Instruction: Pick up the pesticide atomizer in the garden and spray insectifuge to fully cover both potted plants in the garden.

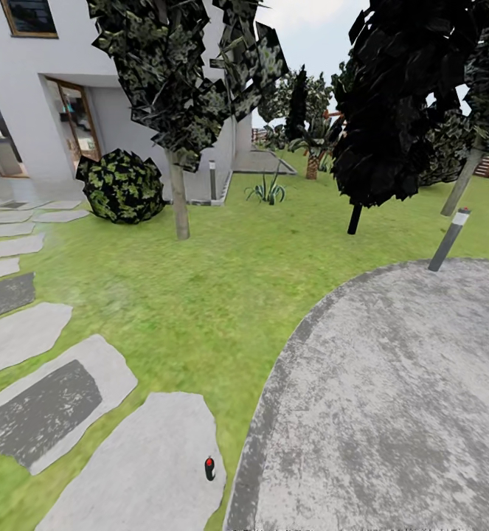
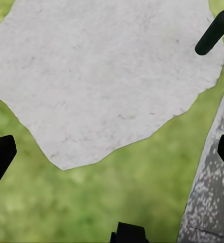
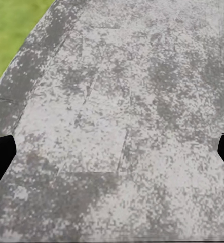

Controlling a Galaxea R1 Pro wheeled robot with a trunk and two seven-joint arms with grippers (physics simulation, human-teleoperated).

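The small dark spray bottle with a red spot (image 1: 209, 467) (image 2: 214, 32) is seen standing on a pale grey stepping stone (image 2: 102, 76), ahead of the spread, empty left gripper (image 2: 112, 152); the right gripper (image 3: 112, 152), equally spread, is held over the mottled grey round patio (image 3: 132, 116).

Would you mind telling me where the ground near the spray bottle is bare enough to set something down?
The spray bottle stands on a pale stepping stone; the stone's surface away from the bottle is bare. The round paved patio, bordered by the lawn and a short light post, is wide and bare. It gets crowded farther off, around the trees and the round bush.
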